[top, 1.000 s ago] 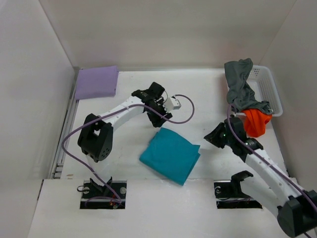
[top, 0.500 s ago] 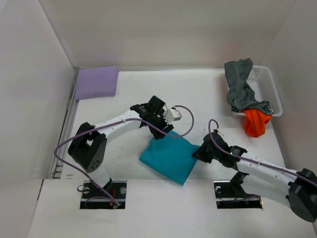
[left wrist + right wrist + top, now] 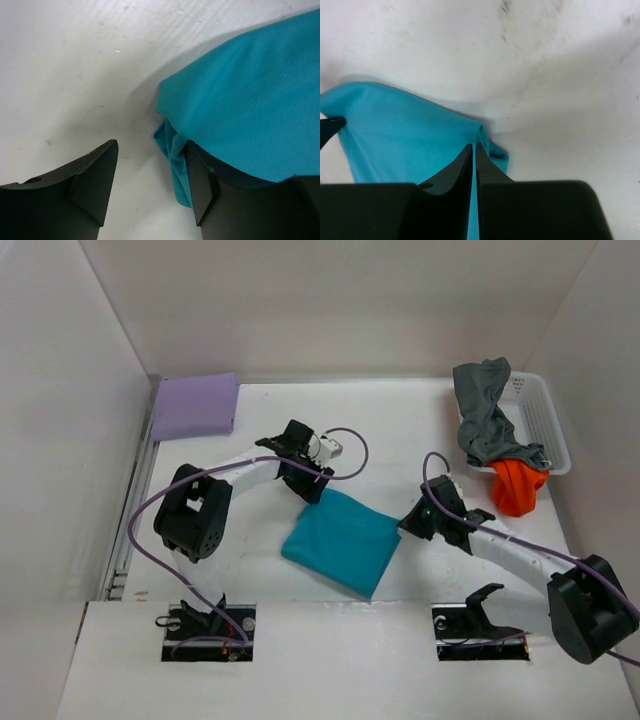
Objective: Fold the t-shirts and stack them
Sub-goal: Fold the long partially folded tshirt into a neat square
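Teal t-shirt [image 3: 340, 545] folded, central (lavender [image 3: 194, 406] folded far-left); grey [image 3: 485, 415], orange [image 3: 517, 488] crumpled right.

Lab cell, white panel walls [image 3: 60, 390] (boxed in)

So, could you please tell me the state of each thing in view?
lavender t-shirt, folded flat.
teal t-shirt, folded, corner pinched.
dark grey t-shirt, unfolded, draped over basket rim.
orange t-shirt, crumpled, spilling from basket.
left fingers, open, at teal t-shirt's corner.
right fingers, shut on teal t-shirt.
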Robot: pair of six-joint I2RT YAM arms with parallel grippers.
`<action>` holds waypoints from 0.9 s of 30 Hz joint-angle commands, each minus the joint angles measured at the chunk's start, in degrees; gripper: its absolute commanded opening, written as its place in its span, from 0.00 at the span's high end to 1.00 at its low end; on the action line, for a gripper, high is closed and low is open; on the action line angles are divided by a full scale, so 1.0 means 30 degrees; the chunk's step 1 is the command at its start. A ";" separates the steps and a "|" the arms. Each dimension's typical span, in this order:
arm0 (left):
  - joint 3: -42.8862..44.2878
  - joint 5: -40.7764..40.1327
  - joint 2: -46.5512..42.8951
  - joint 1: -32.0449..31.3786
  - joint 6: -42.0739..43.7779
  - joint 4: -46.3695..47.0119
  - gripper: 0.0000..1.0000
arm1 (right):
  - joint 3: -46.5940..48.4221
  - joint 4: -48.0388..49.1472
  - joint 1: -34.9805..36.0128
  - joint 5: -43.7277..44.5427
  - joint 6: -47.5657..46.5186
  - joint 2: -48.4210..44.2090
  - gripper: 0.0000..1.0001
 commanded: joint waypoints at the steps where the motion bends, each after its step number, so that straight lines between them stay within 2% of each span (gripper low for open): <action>1: 0.0983 0.0301 -0.2010 0.0732 -0.1356 -0.0547 0.45 | 0.1814 -0.0153 -0.0649 -0.0489 -0.2379 -0.0608 0.90; 3: 0.0663 0.0622 -0.3298 0.1113 -0.1562 -0.1134 0.41 | 0.2226 -0.1762 -0.0563 -0.0110 -0.2586 -0.1806 0.84; 7: -0.0536 0.1208 -0.5380 0.1524 -0.1651 -0.1984 0.35 | 0.1762 -0.4257 -0.0038 0.0450 -0.1536 -0.4385 0.66; 9: -0.1094 0.1618 -0.5822 0.1525 -0.1535 -0.2424 0.28 | 0.1175 -0.4553 0.0723 0.0128 -0.0511 -0.5121 0.57; 13: -0.2295 0.2352 -0.5591 0.1700 -0.1358 -0.3012 0.28 | -0.0462 -0.3155 0.3559 -0.0430 0.2327 -0.5097 0.44; 16: -0.2913 0.3082 -0.5093 0.1994 -0.1622 -0.3041 0.28 | -0.1577 -0.0987 0.4912 -0.0489 0.4058 -0.4102 0.42; 21: -0.3294 0.4519 -0.4244 0.1936 -0.2236 -0.3070 0.27 | -0.2401 0.0952 0.5560 -0.0226 0.5352 -0.2518 0.42; 27: -0.3207 0.4903 -0.2663 0.1526 -0.2530 -0.3129 0.27 | -0.2314 0.2066 0.5590 -0.0897 0.5032 -0.0265 0.53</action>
